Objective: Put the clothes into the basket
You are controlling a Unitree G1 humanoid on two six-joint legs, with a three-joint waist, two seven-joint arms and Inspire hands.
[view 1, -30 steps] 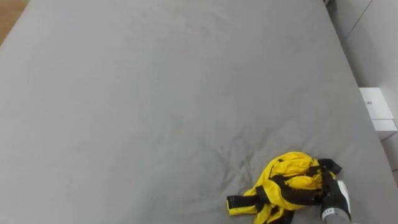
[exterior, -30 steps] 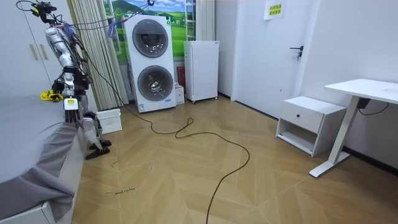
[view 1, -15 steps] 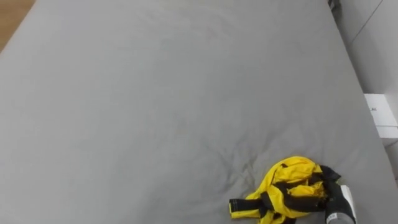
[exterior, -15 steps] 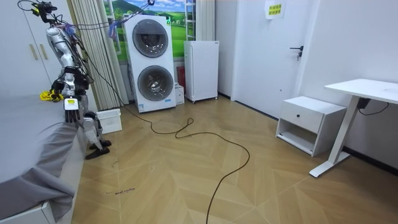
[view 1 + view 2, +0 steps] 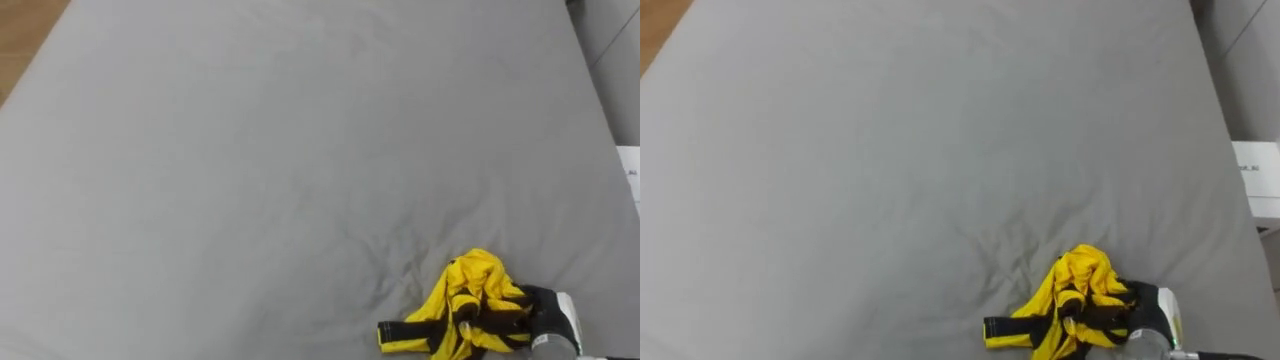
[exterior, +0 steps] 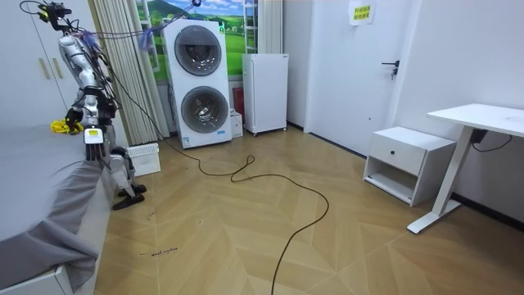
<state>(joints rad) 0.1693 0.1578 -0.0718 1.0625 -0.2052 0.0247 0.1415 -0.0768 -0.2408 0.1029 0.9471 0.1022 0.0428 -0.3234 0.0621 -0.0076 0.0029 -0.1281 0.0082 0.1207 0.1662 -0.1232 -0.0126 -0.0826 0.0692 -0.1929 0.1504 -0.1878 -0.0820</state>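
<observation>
A crumpled yellow and black garment [image 5: 470, 295] lies on the grey bed sheet [image 5: 250, 150], close to the near right edge. My right hand [image 5: 555, 322] comes in from the lower right, and its dark fingers curl into the garment's right side, pinching the cloth. The right eye view shows the same garment [image 5: 1080, 285] and hand [image 5: 1155, 320]. In the room view I stand at the bedside, leaning towards the yellow garment [image 6: 59, 126]. My left hand [image 6: 92, 136] hangs down by my side. A white slatted basket [image 6: 146, 159] stands on the floor behind me.
The bed's right edge runs past a white box [image 5: 630, 175] on the floor. In the room view a stacked washer and dryer [image 6: 199, 82], a curtain [image 6: 123, 65] and a trailing cable [image 6: 270, 184] lie beyond the basket.
My right hand's fingers are still at the cloth, and the garment looks much the same. The eye view has shifted a little.
</observation>
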